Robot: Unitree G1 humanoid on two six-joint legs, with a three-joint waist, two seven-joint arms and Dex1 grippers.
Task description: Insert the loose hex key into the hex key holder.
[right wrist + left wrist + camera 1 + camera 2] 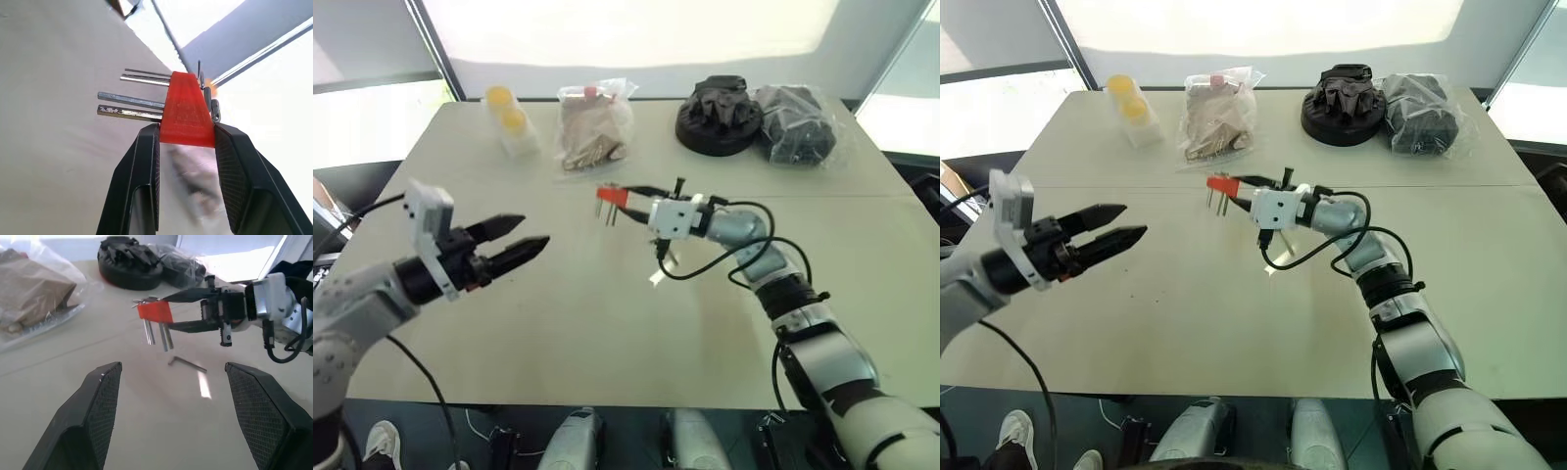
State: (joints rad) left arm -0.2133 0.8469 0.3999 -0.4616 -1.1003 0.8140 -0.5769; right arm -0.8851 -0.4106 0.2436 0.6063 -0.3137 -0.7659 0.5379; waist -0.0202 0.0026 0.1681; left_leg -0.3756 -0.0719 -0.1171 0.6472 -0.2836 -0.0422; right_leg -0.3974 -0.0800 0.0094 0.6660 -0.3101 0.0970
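Right gripper (185, 142) pinches holder (187, 112), prongs down; left fingers (98, 406) spread. Fetch key (187, 364) below holder; keep holder steady.

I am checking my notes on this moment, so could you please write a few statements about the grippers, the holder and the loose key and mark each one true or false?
1. The right gripper grips the hex key holder. True.
2. The loose hex key is in the left gripper. False: it lies on the table.
3. The left gripper is open and holds nothing. True.
4. The holder rests on the table. False: it is held above it.
5. Bagged items lie along the table's far side. True.
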